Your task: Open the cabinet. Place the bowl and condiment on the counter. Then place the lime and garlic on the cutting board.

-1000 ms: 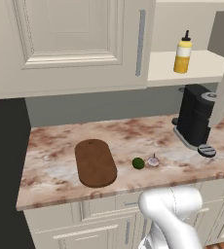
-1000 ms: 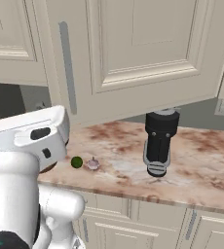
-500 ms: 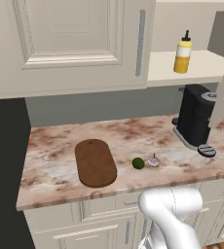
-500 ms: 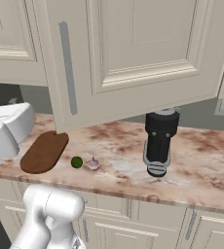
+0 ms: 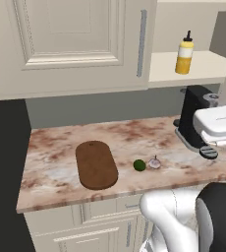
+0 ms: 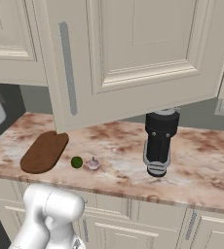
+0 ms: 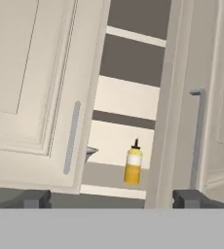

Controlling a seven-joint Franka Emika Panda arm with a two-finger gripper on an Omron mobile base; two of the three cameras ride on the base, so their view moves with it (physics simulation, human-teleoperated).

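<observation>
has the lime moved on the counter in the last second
No. In the left base view the lime sits between the cutting board and the garlic, as before; the camera has not shifted either.

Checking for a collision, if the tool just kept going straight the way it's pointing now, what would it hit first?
Probably the condiment on the cabinet shelf; it sits nearly midway ahead of the open tool, between the doors. Depth is unclear.

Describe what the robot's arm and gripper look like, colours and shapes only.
The arm is glossy white, made of thick rounded tubular segments, with a dark grey-black joint band at the lower right of the left base view. The gripper has two small, blocky, dark grey fingertips. No cables or markings show.
</observation>
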